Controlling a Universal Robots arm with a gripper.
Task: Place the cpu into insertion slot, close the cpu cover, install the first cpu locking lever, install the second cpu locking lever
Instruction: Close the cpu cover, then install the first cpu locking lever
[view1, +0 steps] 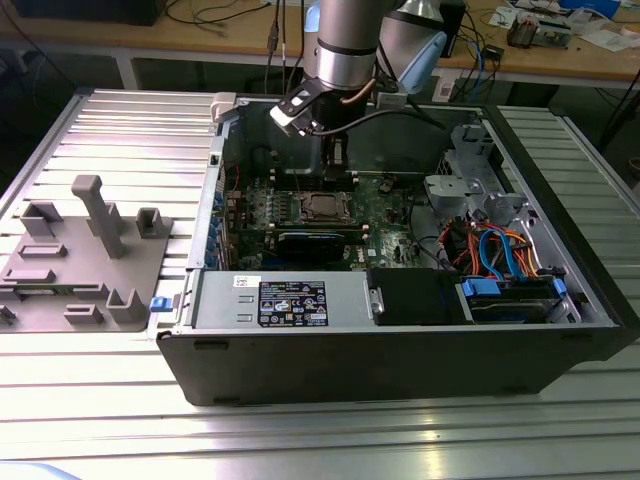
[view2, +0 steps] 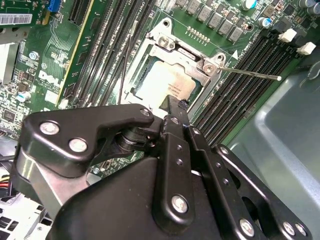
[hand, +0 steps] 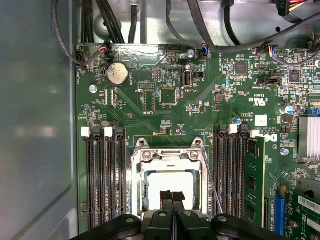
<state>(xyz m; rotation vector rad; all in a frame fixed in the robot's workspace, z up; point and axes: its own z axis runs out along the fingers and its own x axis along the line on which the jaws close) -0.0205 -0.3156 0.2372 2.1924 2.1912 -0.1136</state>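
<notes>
Inside the open computer case, the cpu (hand: 170, 181) lies flat in the insertion slot (view1: 322, 206) on the green board, its pale metal top (view2: 172, 82) showing through the window of the cpu cover (hand: 137, 182). The cover (view2: 141, 62) lies down around the chip. One thin silvery lever (view2: 250, 73) sticks out sideways from a socket corner. A darker rod (view2: 126, 60) runs along the opposite side. My gripper (hand: 173, 196) is shut with nothing between its fingers, the tips over the socket's edge (view2: 172, 106). In the exterior view it (view1: 338, 158) hangs just above the board.
Rows of memory slots (hand: 105, 175) flank the socket. A black graphics card (view1: 318, 243) lies in front of it, with a power supply (view1: 285, 300) and drive cables (view1: 495, 250) nearer the case front. A grey fixture tray (view1: 85, 260) sits on the table at the exterior view's left.
</notes>
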